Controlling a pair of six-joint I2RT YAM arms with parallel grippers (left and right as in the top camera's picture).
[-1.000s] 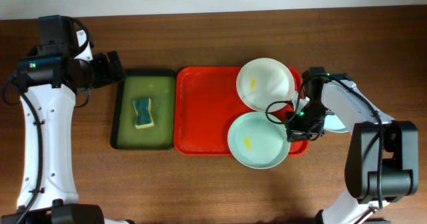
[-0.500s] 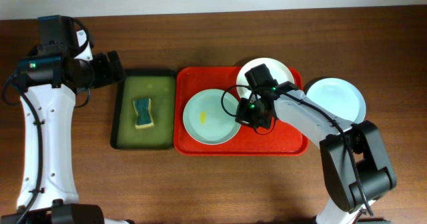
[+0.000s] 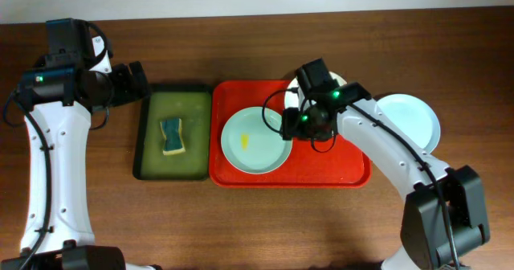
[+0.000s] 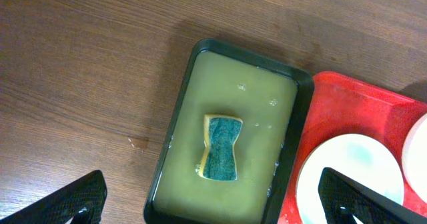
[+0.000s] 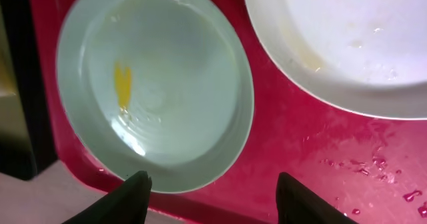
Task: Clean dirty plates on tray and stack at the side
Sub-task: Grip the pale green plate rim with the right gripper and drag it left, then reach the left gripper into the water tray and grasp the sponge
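Brown wooden table (image 3: 241,222), two trays side by side. Right gripper (image 5: 213,184) jaws now parted, shut moments ago: pale green plate (image 3: 255,140) released, rim below and between jaws, flat at left end of red tray (image 3: 337,169), moved from right end. Likely staged nearer sponge (image 3: 172,136) for scrubbing. Left gripper (image 4: 212,187) jaws wide apart, empty, sponge beneath. Count: three plates, namely green, white plate (image 5: 347,44) just beyond right jaws, blue plate (image 3: 414,121) off tray; one sponge; one dark green tray (image 3: 138,141).

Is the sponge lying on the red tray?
No, the sponge lies inside the dark green tray, which sits beside the red tray.
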